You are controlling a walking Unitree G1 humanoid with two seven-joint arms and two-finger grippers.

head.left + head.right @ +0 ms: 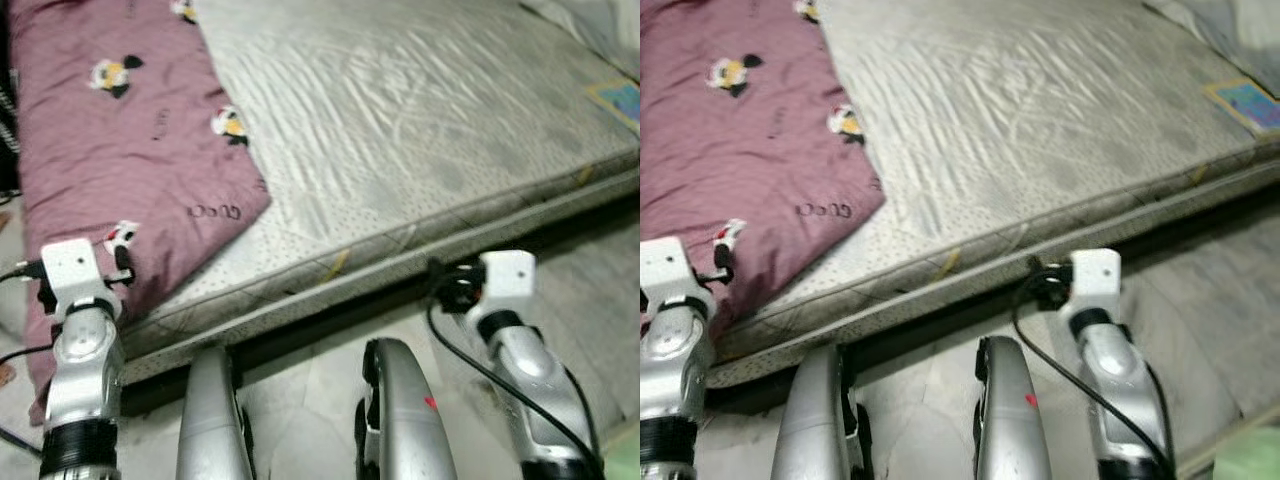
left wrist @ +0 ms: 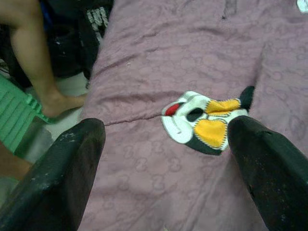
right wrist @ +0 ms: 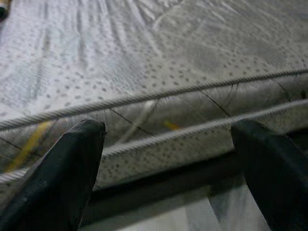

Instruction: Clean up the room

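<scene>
One maroon blanket (image 1: pixel 120 150) lay over the left part of the mattress (image 1: pixel 420 130), its lower corner drooping past the mattress edge toward the floor. It carried small cartoon patches: white, yellow and black. One patch (image 2: pixel 204 122) sat right in front of my left gripper (image 2: pixel 166 159), between the two black fingers (image 2: pixel 57 178), which were spread wide with nothing pinched. From the head camera my left wrist (image 1: pixel 78 290) was raised at the blanket's hanging corner, just beside the fabric; I couldn't tell if it touched.

My right gripper (image 3: pixel 173 168) was also spread wide and holding nothing. It pointed at the side of the mattress, where a piped seam ran along the edge and grey dotted fabric covered the top. My right wrist (image 1: pixel 505 290) was up just short of the mattress edge, a black cable (image 1: pixel 470 365) looping down from it.

Mattress was bare grey, wrinkled, resting on a dark low base (image 1: pixel 330 320). A small colourful item (image 1: pixel 620 100) lay on its far right corner; too blurred to identify. Pale bedding (image 1: pixel 590 20) was bunched at the far right top.

Left wrist camera also caught a person's bare leg and foot (image 2: pixel 43 82) standing beside the blanket's edge, next to something green and ribbed (image 2: pixel 17 115), with dark fabric (image 2: pixel 91 29) behind.

Pale floor (image 1: pixel 300 400) below, my two silver legs (image 1: pixel 400 420) in the foreground.
</scene>
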